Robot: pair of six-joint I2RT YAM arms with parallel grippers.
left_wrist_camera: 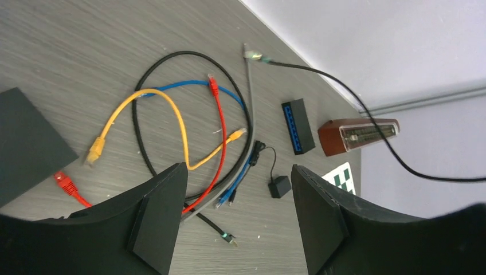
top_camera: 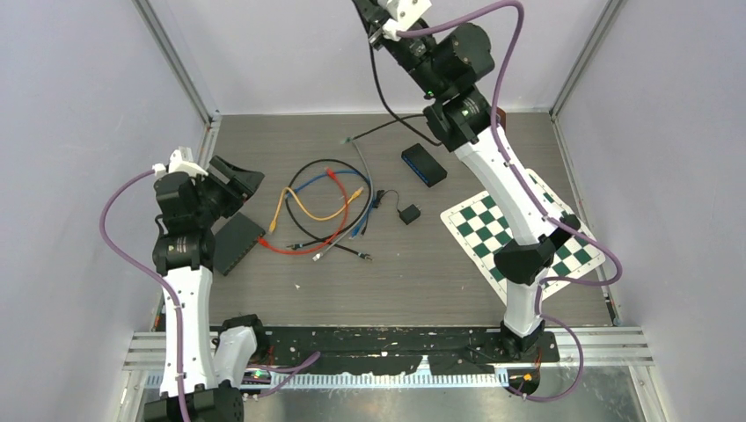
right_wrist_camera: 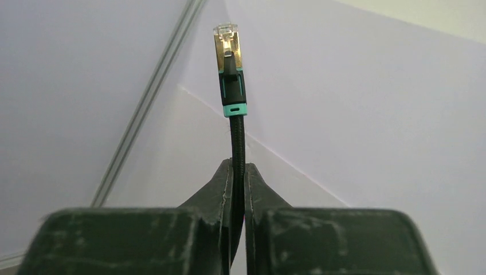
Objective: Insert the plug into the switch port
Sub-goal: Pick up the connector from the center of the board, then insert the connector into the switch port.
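The switch (top_camera: 423, 164) is a small black box with a blue row of ports (left_wrist_camera: 298, 126), lying at the back middle of the table. My right gripper (top_camera: 380, 31) is raised high above the back of the table, well above the switch. It is shut (right_wrist_camera: 238, 167) on a black braided cable, and the gold plug (right_wrist_camera: 228, 54) with its teal collar stands up above the fingers, facing the wall. The cable (top_camera: 380, 97) hangs down to the table. My left gripper (top_camera: 246, 183) hovers open over the left side, with nothing between its fingers (left_wrist_camera: 238, 189).
A tangle of yellow (left_wrist_camera: 172, 109), red (left_wrist_camera: 220, 134), blue and black cables lies mid-table. A small black adapter (top_camera: 408, 214) sits beside it. A flat black block (top_camera: 236, 242) lies under the left arm. A checkerboard (top_camera: 523, 233) and a brown box (left_wrist_camera: 358, 134) are on the right.
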